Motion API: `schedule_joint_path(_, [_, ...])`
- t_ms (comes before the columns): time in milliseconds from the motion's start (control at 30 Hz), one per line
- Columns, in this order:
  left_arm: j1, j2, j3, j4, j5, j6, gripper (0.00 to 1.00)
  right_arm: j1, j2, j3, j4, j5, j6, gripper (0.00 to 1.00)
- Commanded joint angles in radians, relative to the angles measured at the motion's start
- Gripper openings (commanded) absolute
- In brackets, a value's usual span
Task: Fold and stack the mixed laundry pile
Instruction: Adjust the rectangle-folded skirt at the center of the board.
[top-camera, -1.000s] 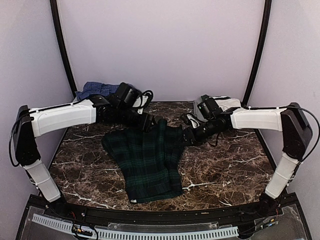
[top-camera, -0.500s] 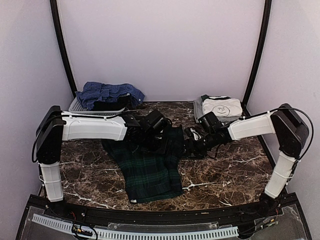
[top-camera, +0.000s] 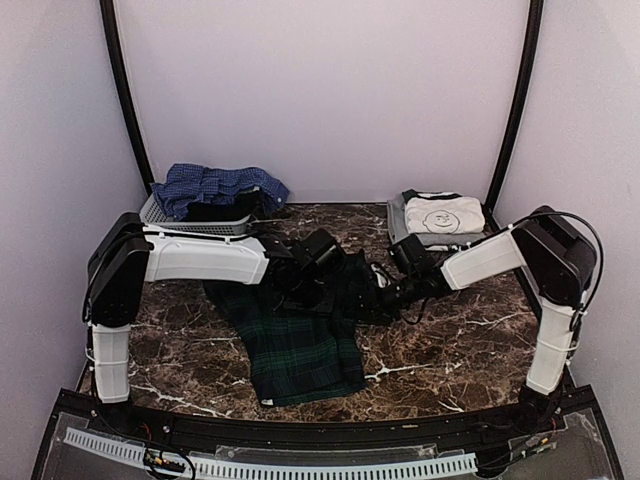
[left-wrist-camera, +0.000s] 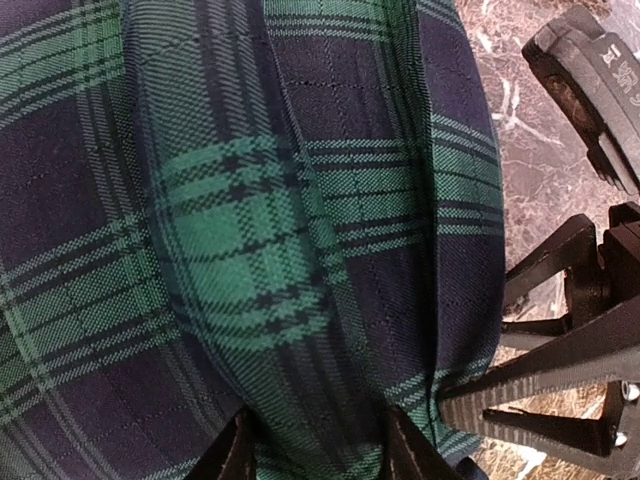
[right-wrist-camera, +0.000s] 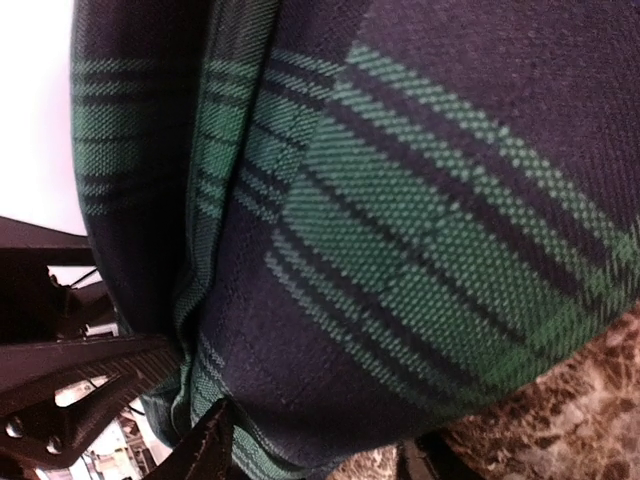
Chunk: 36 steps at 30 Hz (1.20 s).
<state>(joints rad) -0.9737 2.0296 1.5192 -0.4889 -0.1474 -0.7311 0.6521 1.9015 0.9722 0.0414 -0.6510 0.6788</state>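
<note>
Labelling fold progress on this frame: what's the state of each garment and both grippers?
tartan shirt: spread on the table, top edge bunched up.
blue checked shirt: unfolded heap in the basket.
white tee: folded, back right.
left gripper: fingers astride a tartan fold, grip unclear.
right gripper: fingers astride a tartan fold, grip unclear.

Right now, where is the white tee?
In the top view, the white tee lies folded in the far right corner of the table, across from the basket at far left and beyond the tartan shirt.
</note>
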Motion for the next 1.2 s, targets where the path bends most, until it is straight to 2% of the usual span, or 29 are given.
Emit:
schedule_joint_path(0, [0.000, 0.008, 0.035, -0.056, -0.011, -0.011, 0.44, 0.006, 0.031, -0.026, 0.063, -0.010, 0.019, 0.44])
schedule_joint_path(33, [0.000, 0.010, 0.041, -0.060, -0.010, -0.011, 0.42, 0.007, 0.035, -0.028, 0.068, -0.013, 0.020, 0.41])
schedule_joint_path(200, [-0.001, -0.003, 0.081, -0.085, 0.023, 0.003, 0.07, 0.007, 0.053, -0.037, 0.106, -0.027, 0.035, 0.16])
schedule_joint_path(267, [-0.002, -0.020, 0.082, -0.072, 0.052, 0.004, 0.01, 0.008, 0.063, -0.039, 0.124, -0.036, 0.043, 0.08])
schedule_joint_path(333, [-0.003, -0.040, 0.077, -0.065, 0.067, 0.006, 0.00, 0.009, 0.069, -0.046, 0.142, -0.038, 0.052, 0.00])
schedule_joint_path(700, [-0.034, -0.147, 0.069, 0.010, 0.144, 0.042, 0.00, 0.011, 0.077, -0.062, 0.186, -0.053, 0.073, 0.00])
schedule_joint_path(1167, [-0.047, -0.088, 0.093, 0.116, 0.259, 0.027, 0.00, 0.012, 0.065, -0.068, 0.196, -0.057, 0.079, 0.00])
